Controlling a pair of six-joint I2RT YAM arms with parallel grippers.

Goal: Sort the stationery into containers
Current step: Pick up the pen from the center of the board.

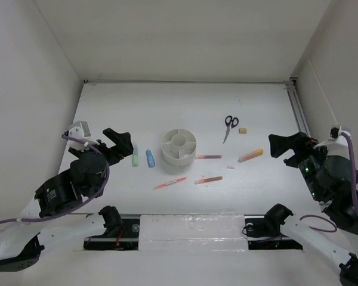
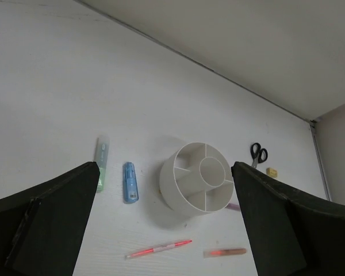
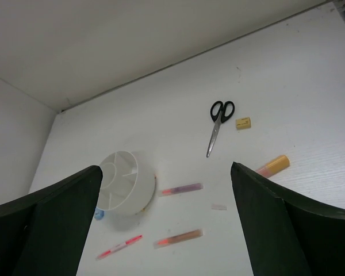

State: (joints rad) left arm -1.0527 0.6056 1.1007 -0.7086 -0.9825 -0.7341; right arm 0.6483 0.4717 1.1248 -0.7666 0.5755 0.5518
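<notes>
The round white organizer stands mid-table with its compartments bare. Left of it lie a green marker and a blue marker. Black-handled scissors and a tan eraser lie behind it to the right. An orange-yellow marker and a pink pen lie to its right. A thin pink pen and a brownish pen lie in front. My left gripper is open and empty, left of the markers. My right gripper is open and empty, right of the orange marker.
A small white piece lies between the pink pen and the orange marker. White walls close in the table at the back and both sides. The left wrist view shows the organizer between its fingers, and the right wrist view shows the scissors.
</notes>
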